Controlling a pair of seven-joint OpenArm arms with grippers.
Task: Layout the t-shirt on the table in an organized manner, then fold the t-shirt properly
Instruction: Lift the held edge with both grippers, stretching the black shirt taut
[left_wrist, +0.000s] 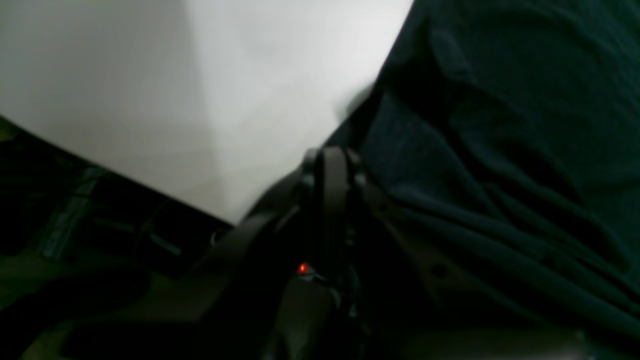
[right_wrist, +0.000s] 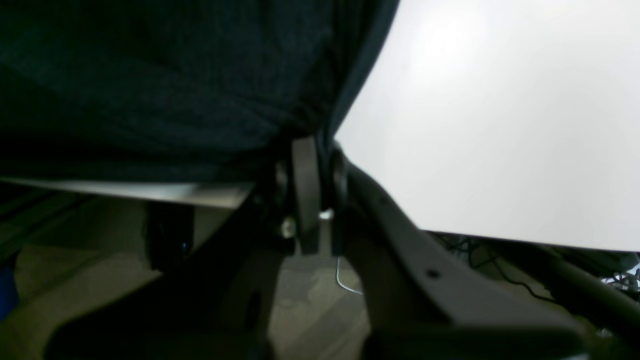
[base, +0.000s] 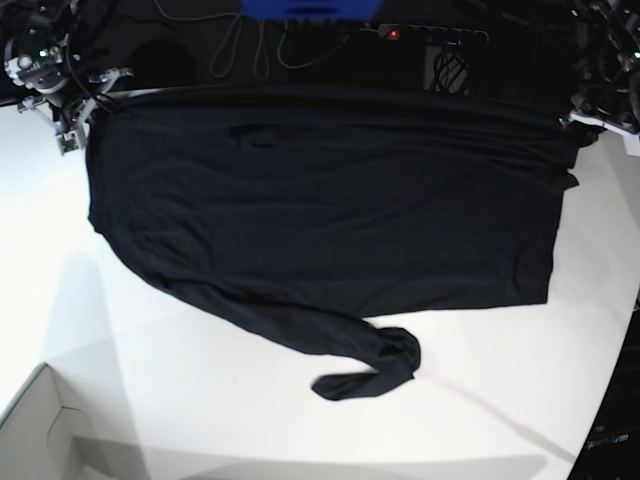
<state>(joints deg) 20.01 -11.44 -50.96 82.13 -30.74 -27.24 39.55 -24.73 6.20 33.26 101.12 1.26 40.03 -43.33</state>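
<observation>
T-shirt (base: 330, 210) corners pinched between both arms' fingers (left_wrist: 331, 170).

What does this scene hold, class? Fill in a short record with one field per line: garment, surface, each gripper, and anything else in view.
garment: black t-shirt, spread wide, lower edge bunched and rolled
surface: white table, shirt lying on it
left gripper: shut on the t-shirt at a far corner
right gripper: shut on the t-shirt at the other far corner
other: white box corner at the near edge

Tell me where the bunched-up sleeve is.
In the base view, the bunched sleeve trails off the t-shirt onto the table, low centre, right of the white box corner.
</observation>
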